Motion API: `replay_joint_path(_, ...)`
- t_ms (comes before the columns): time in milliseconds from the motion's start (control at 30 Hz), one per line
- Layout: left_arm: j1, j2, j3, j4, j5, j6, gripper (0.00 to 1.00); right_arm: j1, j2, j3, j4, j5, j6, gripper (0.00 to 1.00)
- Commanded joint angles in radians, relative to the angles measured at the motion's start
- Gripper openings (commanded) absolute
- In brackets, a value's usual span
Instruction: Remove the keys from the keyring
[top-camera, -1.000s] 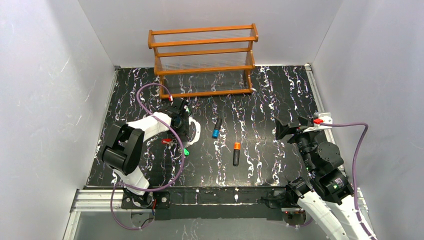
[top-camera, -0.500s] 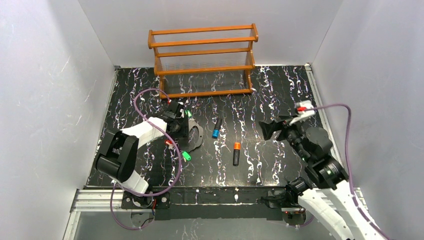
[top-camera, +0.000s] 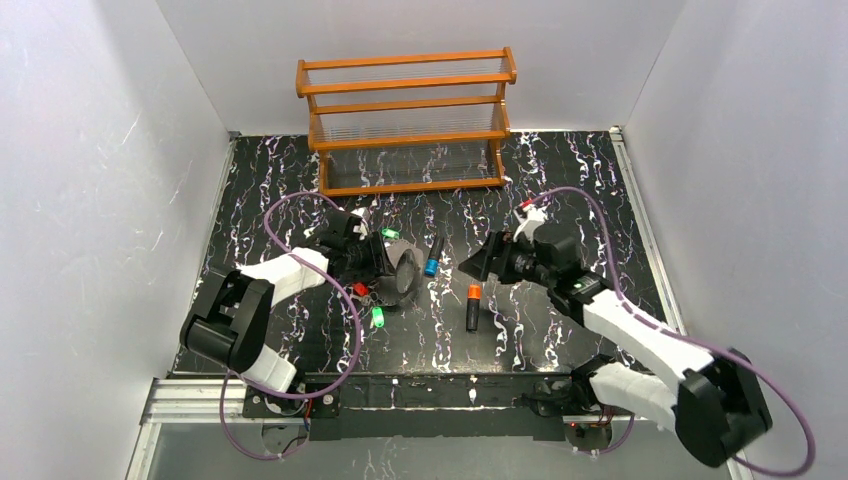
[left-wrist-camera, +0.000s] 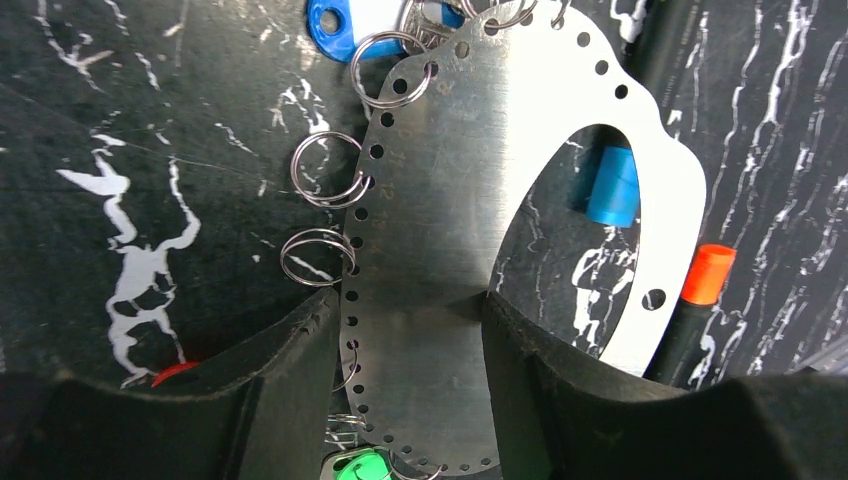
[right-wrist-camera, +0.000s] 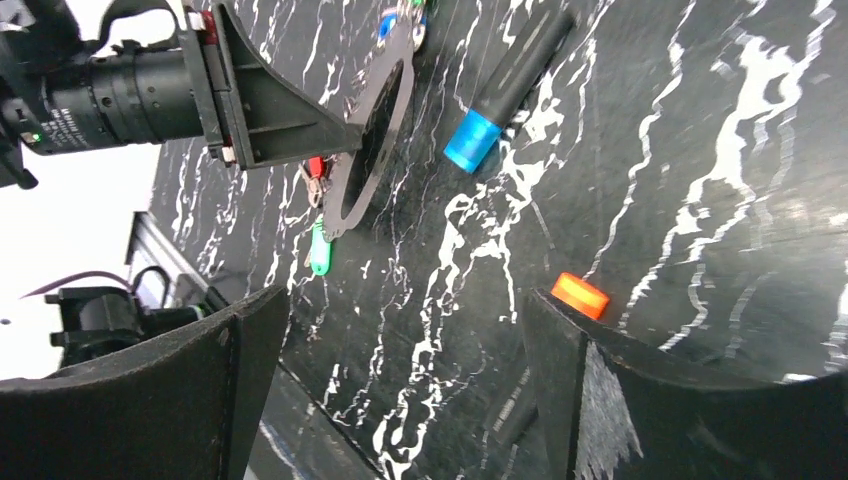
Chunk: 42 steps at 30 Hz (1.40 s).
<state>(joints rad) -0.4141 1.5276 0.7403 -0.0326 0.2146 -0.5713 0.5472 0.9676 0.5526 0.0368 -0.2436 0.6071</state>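
Keyring (left-wrist-camera: 430, 220) stands on edge over the table's (top-camera: 560, 180) left half, its band pinched by the left gripper (left-wrist-camera: 410, 325), long axis running away from the fingers (blue key (left-wrist-camera: 330, 18) farthest); right gripper (right-wrist-camera: 400, 340) gapes wide.

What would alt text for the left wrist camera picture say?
Black fingers clamp a flat, pale grey metal keyring with holes along its edge. Small wire loops sit in the holes, a blue plastic-headed key at top, a green key at bottom.

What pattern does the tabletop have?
The tabletop is black with white marble-like veins, clearest from the top view.
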Motion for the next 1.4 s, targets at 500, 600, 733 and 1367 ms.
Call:
replay_joint_path(500, -0.002, -0.069, -0.102, 0.115, 0.101, -0.091, 0.23, 0.273, 0.56, 0.113, 0.502, 0.168, 0.293, 0.82)
replay_joint_path(600, -0.002, -0.079, -0.116, 0.135, 0.102, -0.101, 0.23, 0.288, 0.617, 0.152, 0.509, 0.173, 0.299, 0.77)
replay_joint_path(733, -0.002, -0.095, -0.126, 0.163, 0.112, -0.115, 0.24, 0.295, 0.674, 0.173, 0.542, 0.152, 0.328, 0.63)
replay_joint_path(1367, 0.08, -0.404, 0.066, -0.095, 0.031, 0.202, 0.81, 0.262, 0.483, 0.303, 0.16, 0.053, 0.023, 0.01)
